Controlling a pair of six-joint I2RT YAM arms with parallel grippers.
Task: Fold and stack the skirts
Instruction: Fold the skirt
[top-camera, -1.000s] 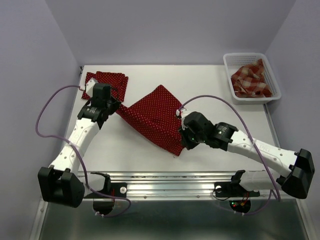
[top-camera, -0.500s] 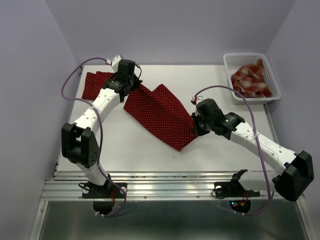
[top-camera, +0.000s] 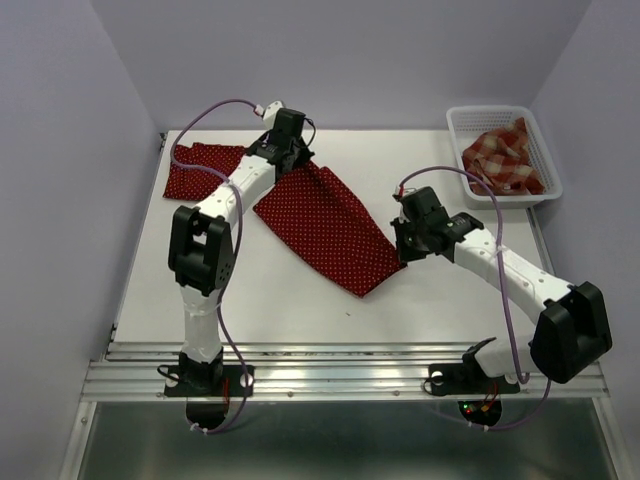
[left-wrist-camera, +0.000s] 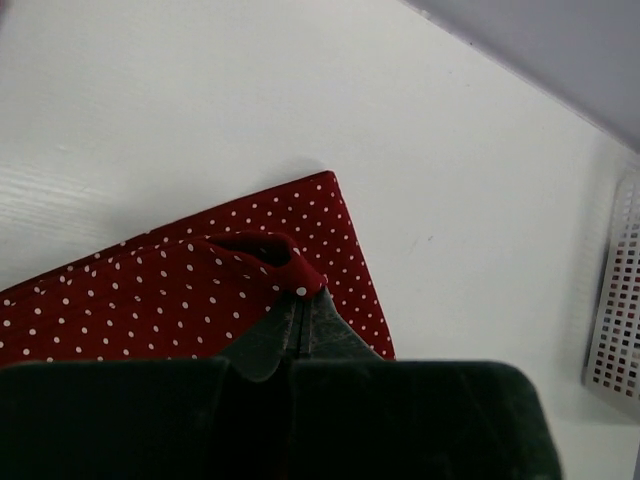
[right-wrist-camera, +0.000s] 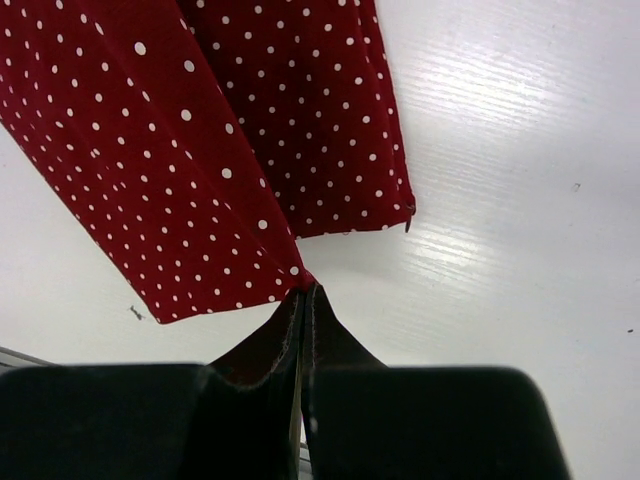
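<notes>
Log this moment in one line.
left gripper: shut on middle dotted skirt | right gripper: shut on same skirt | plaid skirt: in basket

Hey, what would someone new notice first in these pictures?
A dark red polka-dot skirt spans the middle of the table, pinched at opposite ends by the left tool and the right tool. A plaid skirt lies crumpled in the white basket at the far right.

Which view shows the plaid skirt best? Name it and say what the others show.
Top external: the plaid skirt lies crumpled in the white basket at the far right. The left wrist view catches only the basket's mesh at its right edge, no plaid. The right wrist view shows neither.
</notes>
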